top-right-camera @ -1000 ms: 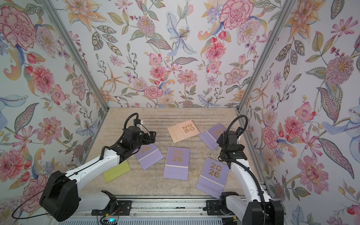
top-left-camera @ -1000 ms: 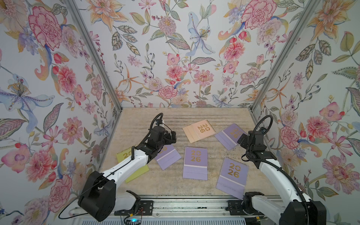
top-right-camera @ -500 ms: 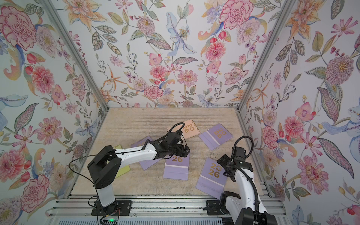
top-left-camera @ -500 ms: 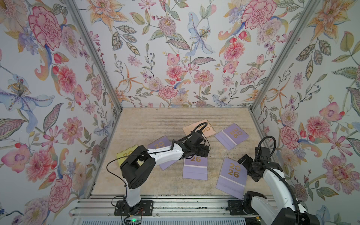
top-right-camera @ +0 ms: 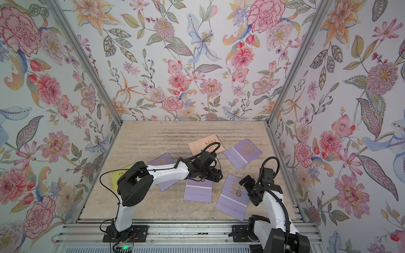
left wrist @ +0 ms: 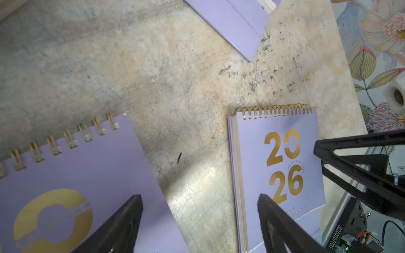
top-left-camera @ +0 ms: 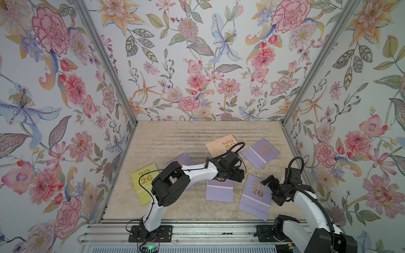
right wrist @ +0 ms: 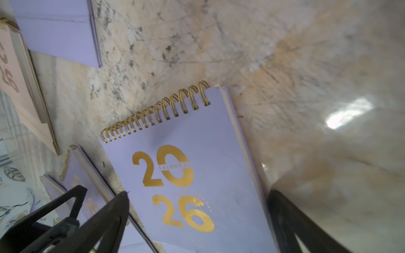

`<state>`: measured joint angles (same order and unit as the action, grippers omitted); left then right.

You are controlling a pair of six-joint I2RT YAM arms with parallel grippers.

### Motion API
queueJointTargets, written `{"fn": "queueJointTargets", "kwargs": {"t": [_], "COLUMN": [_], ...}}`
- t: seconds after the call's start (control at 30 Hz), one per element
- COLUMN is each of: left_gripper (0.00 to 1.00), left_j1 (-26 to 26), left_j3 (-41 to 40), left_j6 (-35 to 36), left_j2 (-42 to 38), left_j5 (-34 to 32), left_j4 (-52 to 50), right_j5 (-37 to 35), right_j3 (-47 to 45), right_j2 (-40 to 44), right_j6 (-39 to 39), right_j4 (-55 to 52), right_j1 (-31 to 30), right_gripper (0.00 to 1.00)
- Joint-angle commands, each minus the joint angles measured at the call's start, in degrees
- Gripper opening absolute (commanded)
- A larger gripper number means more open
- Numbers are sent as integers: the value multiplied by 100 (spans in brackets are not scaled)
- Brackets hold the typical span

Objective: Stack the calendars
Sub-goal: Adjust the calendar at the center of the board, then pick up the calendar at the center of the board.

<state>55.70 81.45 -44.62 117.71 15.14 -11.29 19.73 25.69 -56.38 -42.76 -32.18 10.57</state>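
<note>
The flat purple spiral-bound calendar (top-left-camera: 254, 198) lies lower right, long side running up the frame. The right gripper (top-left-camera: 271, 191) is nearest, at its right edge, spread wide, holding nothing. The left gripper (top-left-camera: 235, 175) is spread and empty too.

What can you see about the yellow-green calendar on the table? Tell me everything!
The flat, rectangular yellow-green calendar looks like card, with a gold wire spiral along its far edge and big gold 2026 numbers below. It lies flat on the beige table, near the flowery left wall. The left arm's black elbow hides its right side, so whether it touches the neighbouring purple calendar cannot be told. The left claw and right claw are elsewhere.
</note>
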Motion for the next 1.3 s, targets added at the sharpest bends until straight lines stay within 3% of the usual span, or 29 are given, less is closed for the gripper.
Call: {"fn": "queueJointTargets", "kwargs": {"t": [0.0, 0.17, 0.7, 0.87, 1.27], "left_gripper": [85, 78, 10, 3, 1], "left_j1": [28, 27, 59, 89, 178], "left_j3": [135, 150, 435, 557, 615], "left_j6": [-142, -170, -171, -164, -267], "left_j2": [162, 257, 652, 800, 1060], "left_j5": [185, 256, 508, 591, 928], "left_j4": [-136, -119, -184, -238, -105], "right_j5": [368, 97, -321, -266, 113], "right_j3": [31, 46, 155, 129, 81], "right_j2": [-125, -283, -468, -518, -740], "right_j6": [-148, 26, 714, 808, 963], "right_j4": [327, 270, -342, -338, -183], "right_j1": [-41, -45, -145, -201, -240], "right_gripper": [99, 99, 99, 99, 99]}}
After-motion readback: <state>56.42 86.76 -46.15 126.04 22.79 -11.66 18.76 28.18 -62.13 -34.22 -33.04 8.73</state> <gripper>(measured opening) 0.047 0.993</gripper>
